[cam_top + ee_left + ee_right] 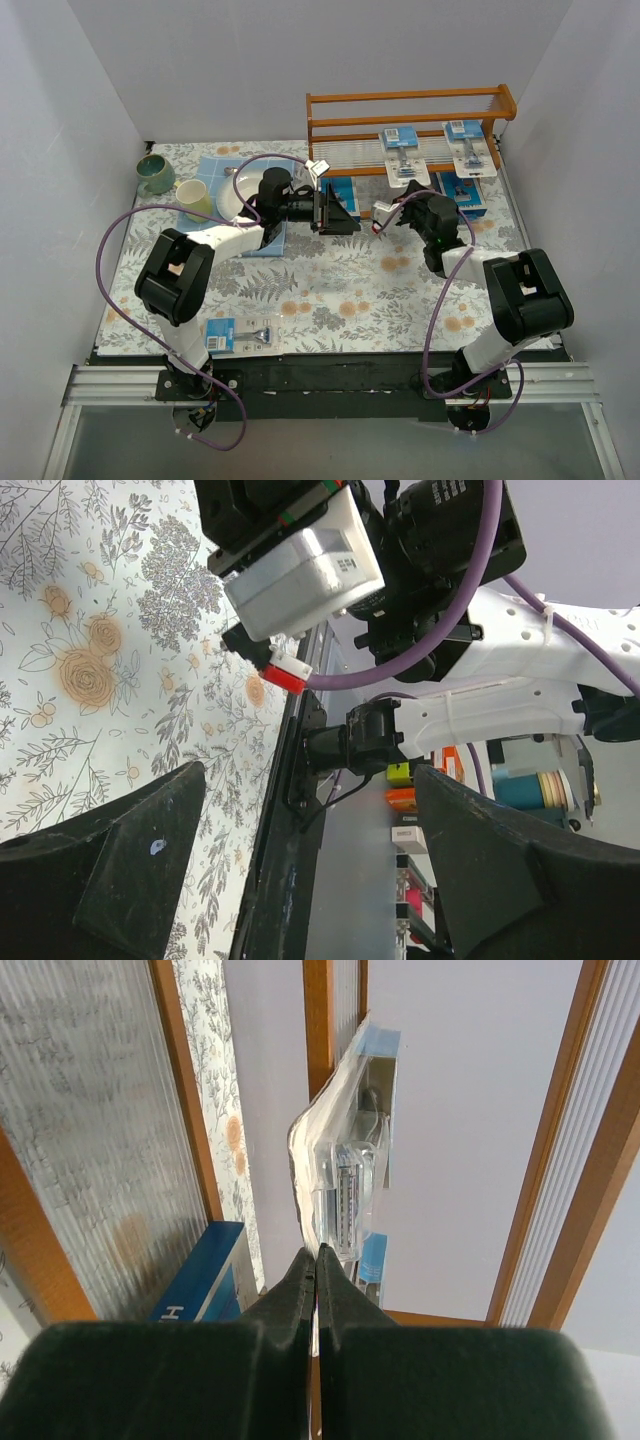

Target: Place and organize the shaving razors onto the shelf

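Note:
The shelf point(410, 100) stands at the back right, and its orange rails also show in the right wrist view point(318, 1020). Two razor packs point(400, 150) point(470, 148) lie on a tier. Blue packs point(345, 190) point(462, 190) sit at its foot. Another razor pack point(240, 333) lies on the table at the front left. My right gripper point(418, 198) point(316, 1255) is shut on the edge of a razor pack point(345, 1170), which lies on the shelf's tier. My left gripper point(335, 213) point(310, 810) is open and empty, facing the right wrist.
A green mug point(155, 175), a pale cup point(195, 200) and a white bowl point(235, 195) stand at the back left. A blue box point(200, 1270) lies beside the held pack. The two wrists are close together in front of the shelf.

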`<action>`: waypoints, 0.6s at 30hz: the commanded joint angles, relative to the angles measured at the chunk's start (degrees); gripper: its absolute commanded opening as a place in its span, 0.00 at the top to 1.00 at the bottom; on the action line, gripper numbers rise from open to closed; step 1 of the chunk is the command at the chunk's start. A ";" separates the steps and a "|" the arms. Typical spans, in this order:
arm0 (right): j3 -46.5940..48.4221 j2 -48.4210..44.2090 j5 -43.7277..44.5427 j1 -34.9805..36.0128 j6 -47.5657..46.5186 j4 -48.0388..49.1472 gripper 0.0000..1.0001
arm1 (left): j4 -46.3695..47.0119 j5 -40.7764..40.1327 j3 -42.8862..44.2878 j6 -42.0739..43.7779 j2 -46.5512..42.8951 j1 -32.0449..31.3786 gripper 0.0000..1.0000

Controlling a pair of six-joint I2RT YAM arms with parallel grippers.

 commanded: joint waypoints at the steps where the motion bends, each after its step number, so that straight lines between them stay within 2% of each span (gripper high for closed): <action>1: 4.26 2.37 0.94 0.01 2.13 -0.32 0.99 | 1.44 1.46 0.96 -0.50 0.27 0.78 0.16; 7: 7.08 4.57 1.91 -0.16 2.40 -1.11 0.99 | 2.32 1.72 1.40 -1.47 1.06 1.30 0.16; 18: 6.82 4.31 2.00 -1.04 1.78 -1.46 0.99 | 4.17 1.72 1.31 -3.14 1.85 2.01 0.17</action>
